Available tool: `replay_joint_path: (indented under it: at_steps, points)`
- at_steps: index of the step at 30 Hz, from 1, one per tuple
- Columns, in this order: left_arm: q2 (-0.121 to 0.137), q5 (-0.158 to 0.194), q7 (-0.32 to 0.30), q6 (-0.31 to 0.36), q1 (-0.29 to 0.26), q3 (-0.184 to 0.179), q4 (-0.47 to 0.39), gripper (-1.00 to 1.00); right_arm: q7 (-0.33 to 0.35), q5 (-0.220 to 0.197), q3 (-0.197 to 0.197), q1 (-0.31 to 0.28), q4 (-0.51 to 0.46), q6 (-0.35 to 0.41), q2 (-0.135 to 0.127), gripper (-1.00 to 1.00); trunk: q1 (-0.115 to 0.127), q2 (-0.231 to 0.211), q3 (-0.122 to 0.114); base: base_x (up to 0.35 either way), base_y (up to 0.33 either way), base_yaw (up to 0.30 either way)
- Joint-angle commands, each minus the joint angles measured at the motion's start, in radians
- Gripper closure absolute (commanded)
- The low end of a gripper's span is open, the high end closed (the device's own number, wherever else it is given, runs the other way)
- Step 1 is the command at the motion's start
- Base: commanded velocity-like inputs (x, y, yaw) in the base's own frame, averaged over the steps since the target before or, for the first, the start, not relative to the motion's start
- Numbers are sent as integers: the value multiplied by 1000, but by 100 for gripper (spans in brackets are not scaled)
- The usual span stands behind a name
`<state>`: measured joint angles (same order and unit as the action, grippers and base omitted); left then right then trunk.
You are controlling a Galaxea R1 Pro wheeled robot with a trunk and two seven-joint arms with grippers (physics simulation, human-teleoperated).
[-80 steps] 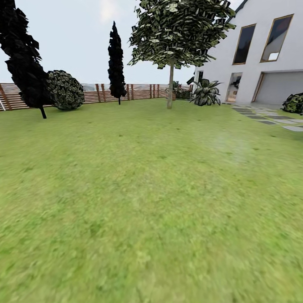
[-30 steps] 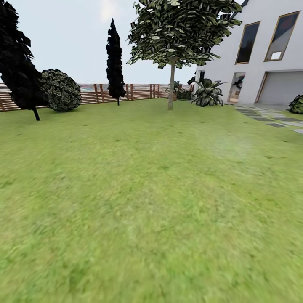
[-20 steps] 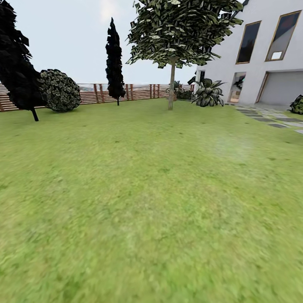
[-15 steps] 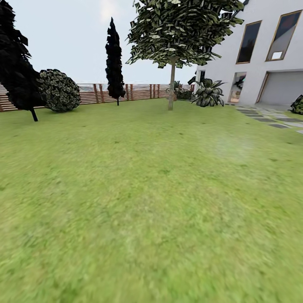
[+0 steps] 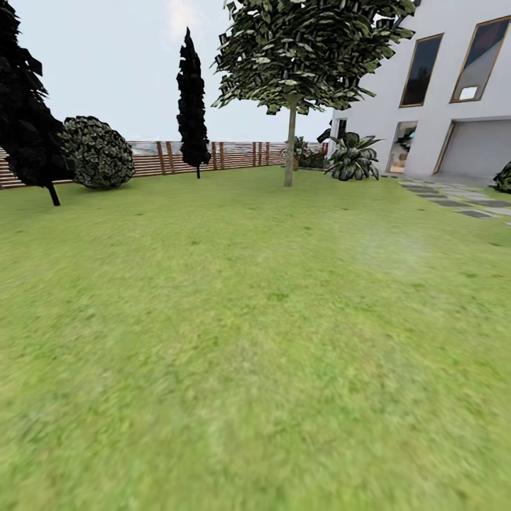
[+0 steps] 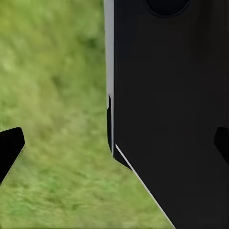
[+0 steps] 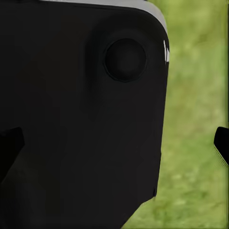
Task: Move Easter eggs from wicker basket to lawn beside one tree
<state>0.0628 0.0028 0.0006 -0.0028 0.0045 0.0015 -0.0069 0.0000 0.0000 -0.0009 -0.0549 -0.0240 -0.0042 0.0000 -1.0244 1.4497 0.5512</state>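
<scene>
While the head view looks across the flat, short green lawn [image 5: 255, 333], no egg or basket appears on it. Far ahead stand a round-crowned leafy tree [image 5: 298, 64], two dark narrow cypress-like trees [image 5: 190, 99], a round clipped shrub [image 5: 96, 152], a brown slatted wooden fence [image 5: 227, 155], a white house [image 5: 454, 92] and grey paving slabs [image 5: 461, 202].

Seen from the left wrist, the left gripper [image 6: 114, 148] has its dark fingertips [image 6: 10, 148] wide apart, with grass and a black body panel [image 6: 167, 109] between and beyond the jaws. Seen from the right wrist, the right gripper [image 7: 114, 145] likewise has its fingertips [image 7: 222, 143] spread, holding nothing; a black panel with a round recess [image 7: 86, 119] lies beyond the jaws, grass beside it.
</scene>
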Motion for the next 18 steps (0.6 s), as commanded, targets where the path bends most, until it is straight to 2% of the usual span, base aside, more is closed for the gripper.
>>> replay_joint_path:
  at_steps: [1, 18]
  points:
    - [0, 0, 0, 0, 0, 0, -1, -100, 0, 0, 0, 0, 0, 0, 0, -100, -1, 0, 1, 324, 0, 0]
    - [0, 0, 1, 0, 0, 0, -1, -100, 0, 0, -1, 0, 0, 0, 0, -100, -1, 0, 1, 324, 0, 0]
